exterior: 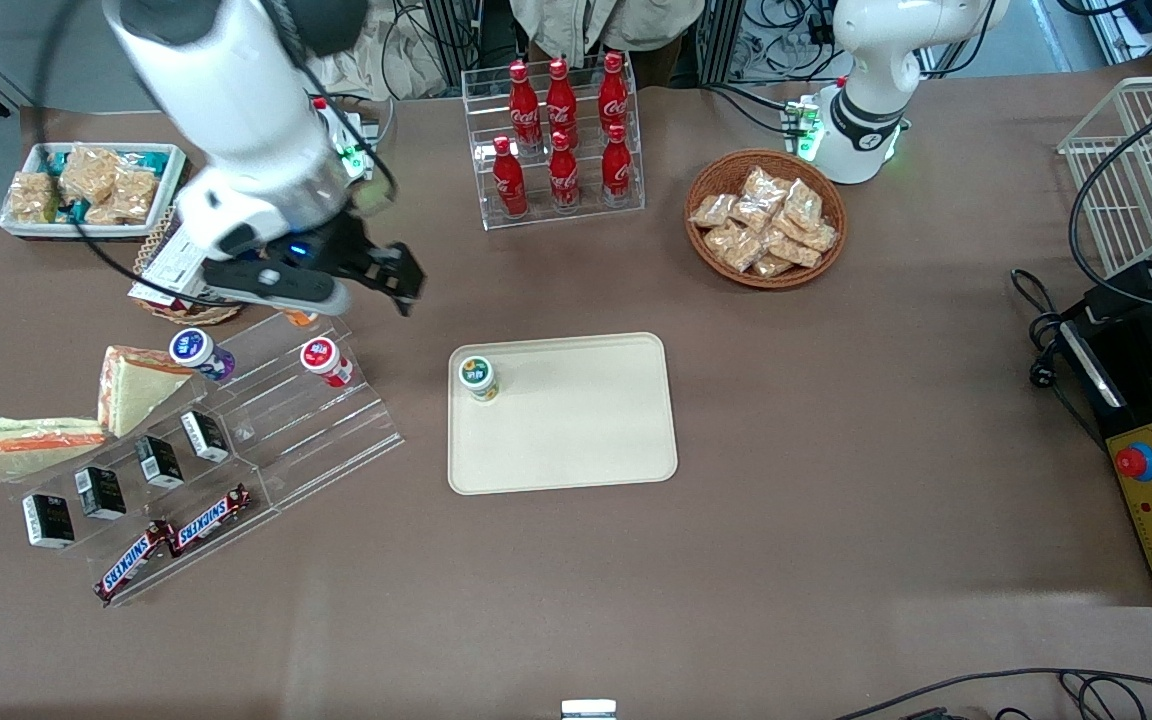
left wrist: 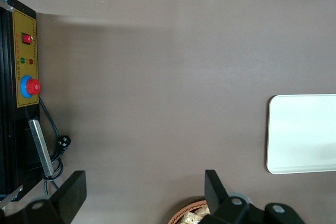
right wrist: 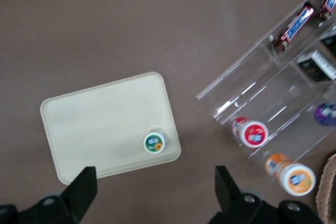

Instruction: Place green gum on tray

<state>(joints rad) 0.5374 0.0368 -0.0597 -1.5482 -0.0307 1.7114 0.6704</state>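
Snickers bars (exterior: 174, 543) at the clear stand's (exterior: 266, 440) low edge, nearest the front camera. Above the stand's upper end, gripper (exterior: 406, 285) hanging with fingers spread, holding nothing. Green gum (exterior: 479, 378) upright on the tray (exterior: 576, 440), tight in the corner closest to the stand; remaining tray surface bare. Coca-Cola bottles (exterior: 563, 125) farther back.

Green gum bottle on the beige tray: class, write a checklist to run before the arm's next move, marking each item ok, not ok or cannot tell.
1. Small green gum bottle with white lid stands on the flat cream-beige plastic tray: ok.
2. Bottle upright: ok.
3. Bottle inside the rim, near one corner: ok.
4. Right arm's two-finger gripper open, holding nothing: ok.
5. Gripper clear of the tray, above the clear acrylic stepped stand: ok.
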